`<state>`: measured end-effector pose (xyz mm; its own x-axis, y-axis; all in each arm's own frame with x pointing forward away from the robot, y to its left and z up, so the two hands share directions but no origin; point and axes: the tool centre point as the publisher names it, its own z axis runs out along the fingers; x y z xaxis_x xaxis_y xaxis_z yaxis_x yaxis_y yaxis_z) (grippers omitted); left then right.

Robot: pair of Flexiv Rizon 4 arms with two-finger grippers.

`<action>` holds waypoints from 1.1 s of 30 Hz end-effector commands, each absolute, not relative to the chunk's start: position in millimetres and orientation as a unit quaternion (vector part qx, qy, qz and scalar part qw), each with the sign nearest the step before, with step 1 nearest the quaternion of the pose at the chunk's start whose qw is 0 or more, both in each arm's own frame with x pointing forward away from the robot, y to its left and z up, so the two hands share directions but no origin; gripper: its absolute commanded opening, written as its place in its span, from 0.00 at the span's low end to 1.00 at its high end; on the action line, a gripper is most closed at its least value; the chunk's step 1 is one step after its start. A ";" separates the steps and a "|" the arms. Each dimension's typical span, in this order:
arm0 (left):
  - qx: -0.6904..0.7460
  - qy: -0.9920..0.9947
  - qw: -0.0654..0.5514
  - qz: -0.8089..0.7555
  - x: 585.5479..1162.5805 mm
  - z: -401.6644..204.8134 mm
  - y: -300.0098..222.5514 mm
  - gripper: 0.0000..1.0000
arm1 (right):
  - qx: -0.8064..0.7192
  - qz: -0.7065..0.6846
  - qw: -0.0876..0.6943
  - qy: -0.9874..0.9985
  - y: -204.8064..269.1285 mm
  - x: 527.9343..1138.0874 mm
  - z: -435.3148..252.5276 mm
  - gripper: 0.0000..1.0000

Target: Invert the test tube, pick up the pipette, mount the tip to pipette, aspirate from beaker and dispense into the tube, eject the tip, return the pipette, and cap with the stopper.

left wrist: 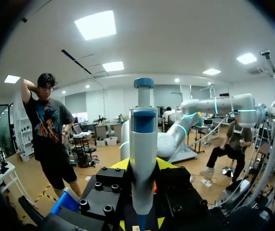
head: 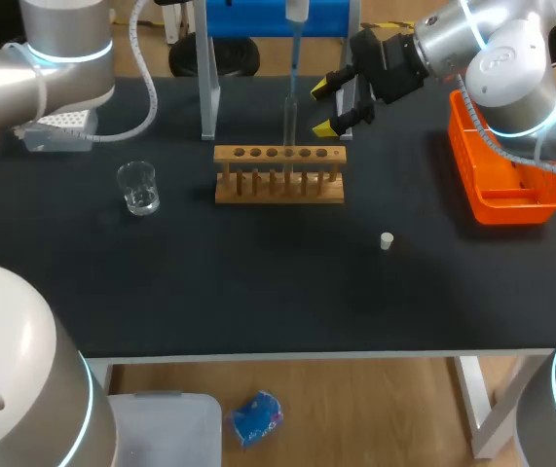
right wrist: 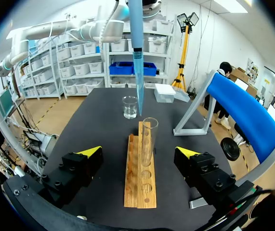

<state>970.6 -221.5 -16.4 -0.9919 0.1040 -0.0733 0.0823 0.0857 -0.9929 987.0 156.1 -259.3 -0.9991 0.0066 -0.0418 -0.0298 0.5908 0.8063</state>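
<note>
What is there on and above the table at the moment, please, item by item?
pipette: one, blue and white, tip mounted, held over the test tube
test tube: one, clear, upright in the rack
test tube rack: one, wooden, mid-table
beaker: one, clear glass, beside the rack on my left
stopper: one, white, on the table, apart from the rack
basket: one, orange, table's right side
tip box: one, white, far left
stand: one, blue and grey, behind the rack
table: one, black
left gripper: shut on the pipette
right gripper: open, facing the test tube, not touching
</note>
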 end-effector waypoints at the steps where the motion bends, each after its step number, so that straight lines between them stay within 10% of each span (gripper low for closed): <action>1: -0.065 -0.735 0.013 0.674 975.4 -19.8 -221.6 0.00 | -0.007 0.452 0.020 0.892 156.2 987.6 -259.8 1.00; 33: -0.048 -0.737 0.031 0.674 988.3 -39.1 -217.0 0.00 | -0.007 0.452 0.020 0.892 156.2 987.6 -259.8 1.00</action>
